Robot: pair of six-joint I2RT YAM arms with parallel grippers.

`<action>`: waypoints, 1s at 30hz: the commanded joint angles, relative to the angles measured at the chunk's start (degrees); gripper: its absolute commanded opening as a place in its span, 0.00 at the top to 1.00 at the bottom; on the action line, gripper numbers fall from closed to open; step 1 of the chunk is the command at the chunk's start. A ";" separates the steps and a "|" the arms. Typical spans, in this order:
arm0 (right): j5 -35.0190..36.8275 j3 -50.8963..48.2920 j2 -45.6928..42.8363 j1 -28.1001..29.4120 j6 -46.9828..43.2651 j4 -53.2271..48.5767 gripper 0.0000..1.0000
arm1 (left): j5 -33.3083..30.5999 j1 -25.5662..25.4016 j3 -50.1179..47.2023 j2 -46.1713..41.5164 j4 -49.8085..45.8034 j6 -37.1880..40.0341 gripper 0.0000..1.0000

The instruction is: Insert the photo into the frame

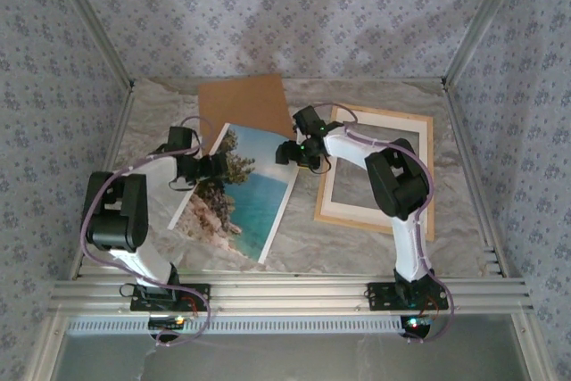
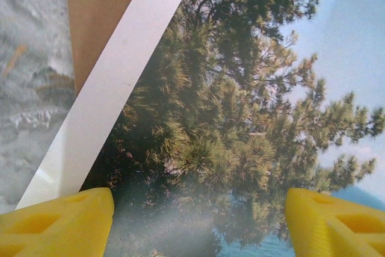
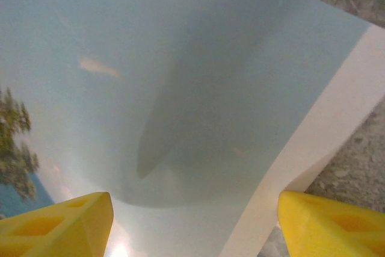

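The photo (image 1: 245, 192) lies on the surface (image 1: 357, 247) between the two arms, its upper left margin overlapping the brown board (image 1: 245, 104). The left hand (image 1: 214, 167) is over the photo's left side, above the printed trees, with its yellow fingers (image 2: 54, 221) spread wide and nothing gripped. The right hand (image 1: 287, 153) is over the photo's upper right corner, on the sky, and is likewise spread open; the paper bows there. The frame (image 1: 426, 136) lies to the right, apart from the photo.
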 commanded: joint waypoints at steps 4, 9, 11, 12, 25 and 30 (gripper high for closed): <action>-4.69 0.36 1.29 -1.07 1.11 10.59 0.25 | 6.32 -0.40 -5.08 -2.24 5.90 -5.61 0.25; -7.06 -1.18 0.17 -2.03 2.85 13.69 0.26 | 9.01 -0.72 -6.99 -2.45 9.09 -8.01 0.26; -6.36 -1.45 -0.61 -2.09 2.29 13.12 0.26 | 8.83 -0.84 -7.47 -2.53 9.29 -8.13 0.26; -5.07 -1.47 -1.20 -2.22 1.43 11.86 0.25 | 8.48 -0.80 -7.60 -2.56 9.28 -8.13 0.26; 13.06 -8.29 -7.83 1.25 -1.06 0.37 0.23 | -1.82 -0.94 -6.49 -9.04 9.01 -6.46 0.26; 15.94 -5.75 -5.00 1.21 -0.94 0.07 0.24 | -3.64 -0.86 -4.31 -7.48 10.18 -6.56 0.26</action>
